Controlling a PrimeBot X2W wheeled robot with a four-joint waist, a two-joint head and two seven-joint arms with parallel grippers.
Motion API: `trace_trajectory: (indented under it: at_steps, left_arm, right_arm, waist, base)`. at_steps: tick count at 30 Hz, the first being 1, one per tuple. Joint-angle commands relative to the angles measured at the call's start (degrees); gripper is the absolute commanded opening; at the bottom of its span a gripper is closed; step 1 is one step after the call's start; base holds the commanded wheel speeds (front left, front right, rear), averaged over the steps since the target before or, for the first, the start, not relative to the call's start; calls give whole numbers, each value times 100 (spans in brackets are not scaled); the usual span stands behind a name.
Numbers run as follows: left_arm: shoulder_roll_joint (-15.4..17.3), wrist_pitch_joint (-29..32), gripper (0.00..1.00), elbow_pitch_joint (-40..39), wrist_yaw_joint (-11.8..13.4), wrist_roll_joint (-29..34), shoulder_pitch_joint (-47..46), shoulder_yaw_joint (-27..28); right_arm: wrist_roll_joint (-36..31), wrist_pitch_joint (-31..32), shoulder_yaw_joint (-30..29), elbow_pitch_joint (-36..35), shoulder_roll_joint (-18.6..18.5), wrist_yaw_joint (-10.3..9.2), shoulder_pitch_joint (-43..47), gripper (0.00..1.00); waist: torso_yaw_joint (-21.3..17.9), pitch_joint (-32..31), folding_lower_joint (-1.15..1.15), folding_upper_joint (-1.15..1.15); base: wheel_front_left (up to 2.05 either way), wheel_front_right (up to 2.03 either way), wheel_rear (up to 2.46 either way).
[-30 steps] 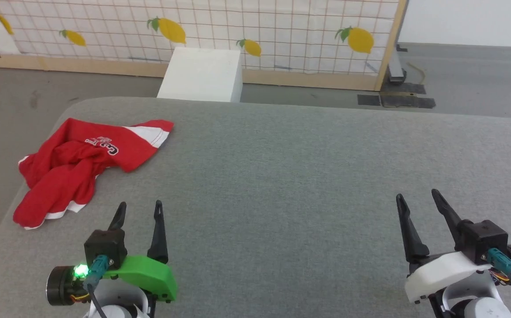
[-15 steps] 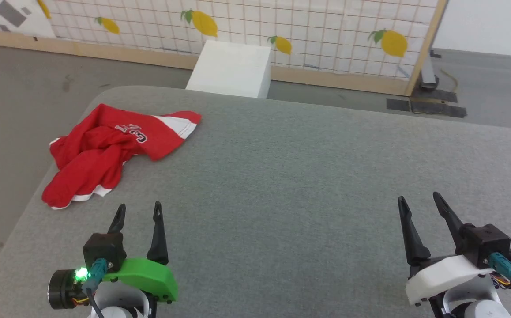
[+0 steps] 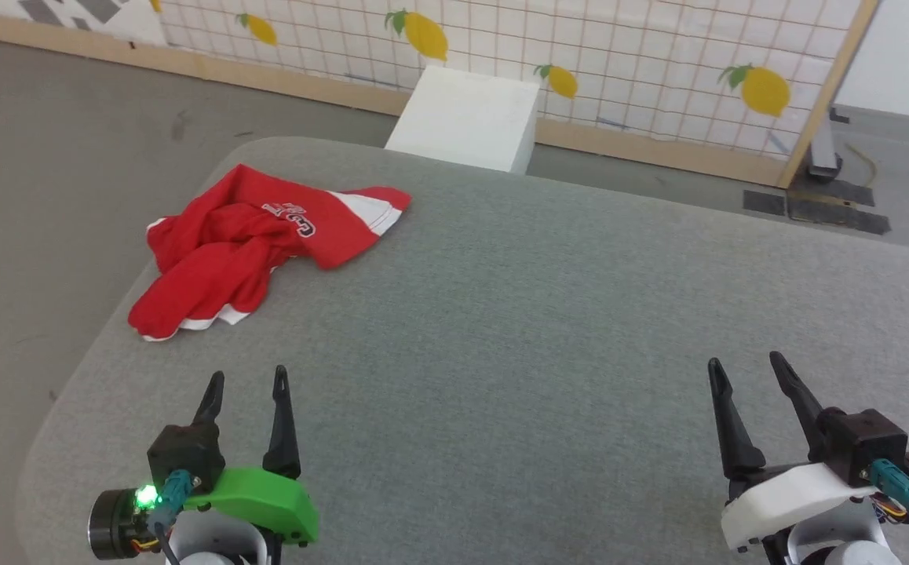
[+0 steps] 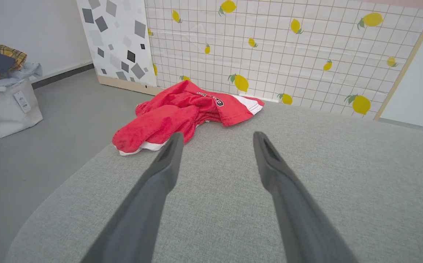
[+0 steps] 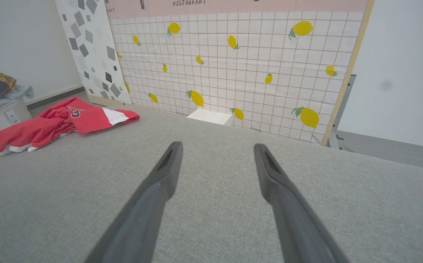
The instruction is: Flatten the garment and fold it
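The garment [image 3: 250, 247], red shorts with white trim, lies crumpled near the far left corner of the grey table [image 3: 549, 337]. In the left wrist view the garment [image 4: 182, 113] sits just beyond the fingertips, slightly to the left. In the right wrist view the garment [image 5: 58, 122] lies far off to the left. My left gripper [image 3: 248, 380] stands open at the lower left, short of the garment and touching nothing. My right gripper [image 3: 746, 367] stands open at the lower right over bare table, far from the garment.
A white box [image 3: 466, 118] stands on the floor behind the table, before a lemon-patterned screen [image 3: 580, 55]. A pale bag piled with clothes [image 4: 3, 95] sits on the floor to the left. The table's left edge curves off near the garment.
The head camera has turned left, so the whole picture has shifted right. Both grippers stay open but have moved a little. The garment lies as before.
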Motion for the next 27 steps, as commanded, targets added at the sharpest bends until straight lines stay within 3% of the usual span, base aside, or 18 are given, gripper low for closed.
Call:
trace_trajectory:
  at_steps: [1, 27]
  left_arm:
    - [-11, -64, 100, 23, 33, -107, 93, -8]
    - [-16, -382, 100, 220, 133, -342, 185, -116]
  right_arm:
    - [64, -67, -2, 34, 4, -4, 64, 100]
    - [193, -384, -38, 260, 6, -6, 172, 100]
  waist:
    - [86, 3, 0, 0]
    - [745, -2, 0, 0]
  base:
    - [0, 0, 0]
    - [0, 0, 0]
